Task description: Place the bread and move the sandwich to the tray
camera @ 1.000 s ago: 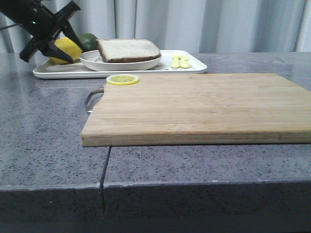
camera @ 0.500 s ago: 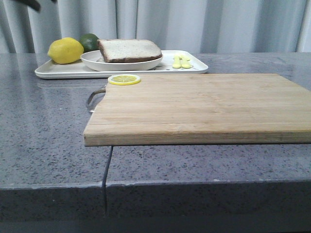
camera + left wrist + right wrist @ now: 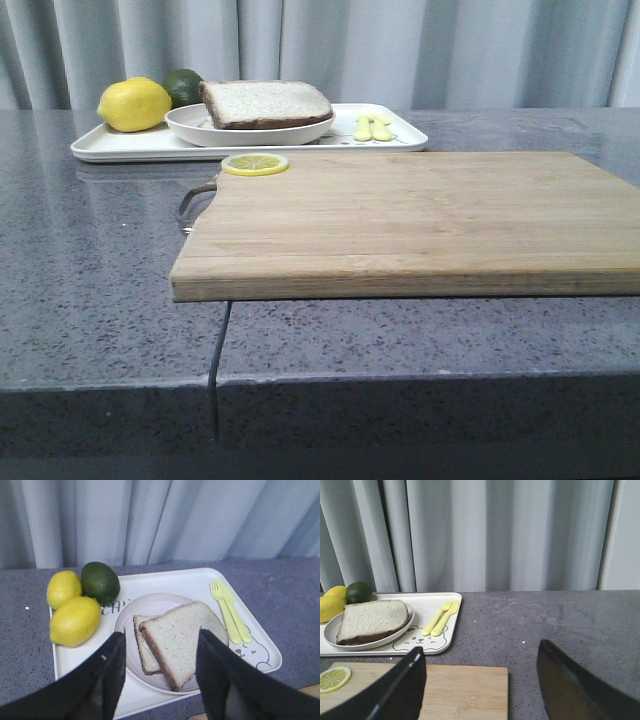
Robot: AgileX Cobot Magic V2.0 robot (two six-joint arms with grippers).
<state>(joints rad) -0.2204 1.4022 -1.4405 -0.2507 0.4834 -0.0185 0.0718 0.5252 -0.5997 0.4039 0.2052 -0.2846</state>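
Left claw [image 3: 160, 675] part open, empty, poised above plate [image 3: 131, 630]. Right claw [image 3: 480, 685] part open, empty, over cutting board [image 3: 445, 690]. Neither claw visible in front view.

Bread [image 3: 182, 640] tops sandwich on plate, plate on tray [image 3: 165, 580], tray at far side of desk [image 3: 100, 260]. Left wrist view shows two stacked slices; front view shows one.

Tray print: bear drawing [image 3: 417, 642], partial letters "EAR" [image 3: 112, 607] beside lime [image 3: 100, 581]. Left wrist view shows two lemons [image 3: 75, 621]; front view one. Lemon slice [image 3: 254, 164] on board corner.

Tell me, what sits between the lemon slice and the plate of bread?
Only the tray's near rim and bare counter, seen in the front view.
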